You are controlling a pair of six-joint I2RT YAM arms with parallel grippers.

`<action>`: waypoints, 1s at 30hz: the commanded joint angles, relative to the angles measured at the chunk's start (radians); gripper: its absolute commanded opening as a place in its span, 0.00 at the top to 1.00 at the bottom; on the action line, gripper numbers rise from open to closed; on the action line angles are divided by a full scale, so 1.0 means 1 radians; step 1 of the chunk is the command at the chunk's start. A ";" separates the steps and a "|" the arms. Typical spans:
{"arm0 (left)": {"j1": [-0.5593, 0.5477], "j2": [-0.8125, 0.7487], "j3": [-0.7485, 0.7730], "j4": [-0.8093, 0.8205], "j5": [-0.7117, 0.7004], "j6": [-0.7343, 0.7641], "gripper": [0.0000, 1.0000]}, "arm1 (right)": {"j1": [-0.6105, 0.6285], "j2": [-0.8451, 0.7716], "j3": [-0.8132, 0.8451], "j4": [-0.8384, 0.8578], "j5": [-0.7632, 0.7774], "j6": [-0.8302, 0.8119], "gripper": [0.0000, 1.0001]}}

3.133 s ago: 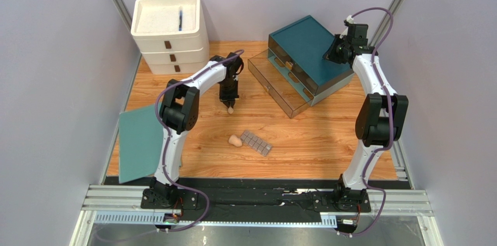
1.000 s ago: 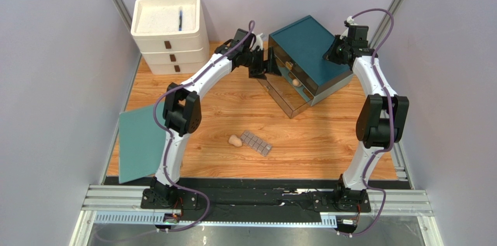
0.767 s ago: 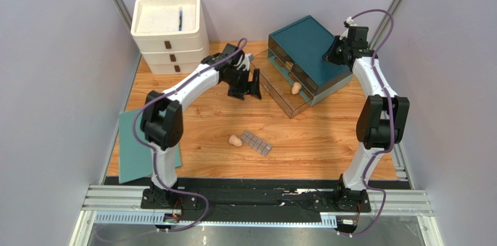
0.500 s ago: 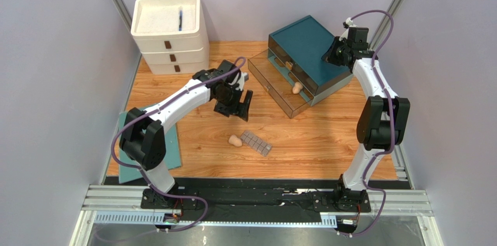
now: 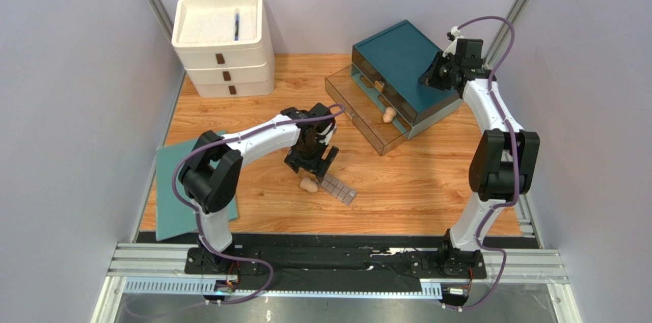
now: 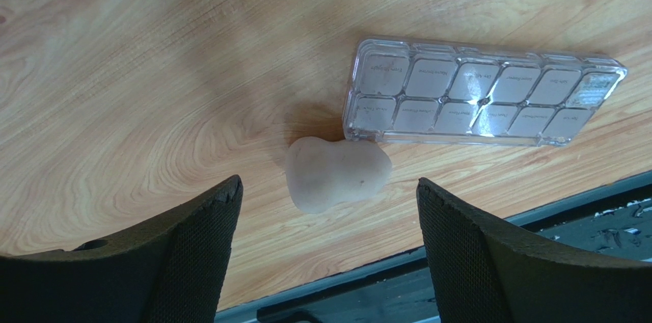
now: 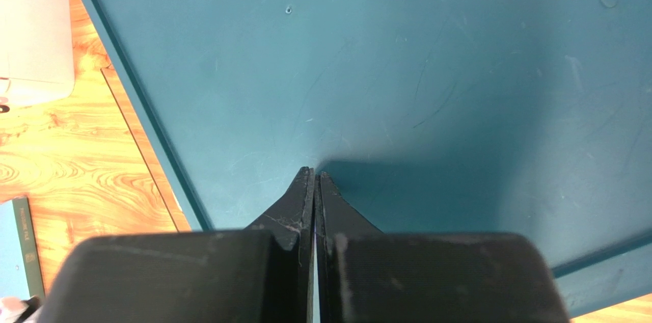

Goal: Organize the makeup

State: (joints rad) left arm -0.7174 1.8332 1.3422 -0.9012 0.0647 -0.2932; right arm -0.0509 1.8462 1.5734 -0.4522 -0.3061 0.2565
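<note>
Lying on its side on the bench point(image 5: 436, 185), one beige sponge point(image 6: 337, 172) rested close to the front edge, its narrower end right up against a corner of the palette point(image 6: 478, 92). Whether the two actually touched was not clear. The palette lay flat, two rows of grey-brown pans under a clear lid, angled across the wood grain.

The left fingers point(image 6: 199, 239) hung over that sponge, pointing down and spread wide. One finger stood on each side of it with bench showing in both gaps, so they were released and grasped nothing. From above, the left arm reached in from its base and left the sponge in full view.

A second sponge point(image 5: 389, 115) sat well apart, farther back and to the right, inside a pulled-out clear drawer point(image 5: 360, 113) of the teal cabinet point(image 5: 398, 55).

The right fingers point(image 7: 302, 208) were clenched tight together with nothing between them. Their tips were at the cabinet's flat teal top near its right edge, where they cast a dark shadow; contact could not be judged.

At the back left stood a white drawer unit point(image 5: 222, 55) with a slim dark item point(image 5: 236, 25) in its top tray. A teal sheet point(image 5: 180, 185) lay at the bench's left edge.
</note>
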 commanded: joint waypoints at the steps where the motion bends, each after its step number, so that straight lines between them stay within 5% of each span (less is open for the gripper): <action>1: -0.011 0.035 0.005 0.004 -0.013 -0.004 0.12 | 0.017 0.047 -0.073 -0.249 0.010 -0.036 1.00; 14: -0.048 0.135 -0.020 -0.001 -0.017 -0.047 0.26 | 0.016 0.042 -0.076 -0.253 0.025 -0.043 1.00; 18: -0.048 0.155 0.003 -0.016 -0.016 -0.044 0.64 | 0.016 0.045 -0.075 -0.256 0.024 -0.042 1.00; 19: -0.048 0.158 0.011 -0.022 -0.032 -0.046 0.87 | 0.016 0.044 -0.076 -0.255 0.025 -0.043 1.00; 20: -0.050 0.156 0.027 -0.037 -0.043 -0.050 1.00 | 0.016 0.044 -0.076 -0.256 0.025 -0.042 1.00; 30: -0.048 0.048 0.274 -0.105 -0.114 -0.078 1.00 | 0.016 0.053 -0.062 -0.255 0.018 -0.037 1.00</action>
State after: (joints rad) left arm -0.7643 1.9713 1.4845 -0.9932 -0.0269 -0.3500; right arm -0.0490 1.8420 1.5681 -0.4503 -0.3077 0.2462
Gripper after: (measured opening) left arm 0.038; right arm 0.002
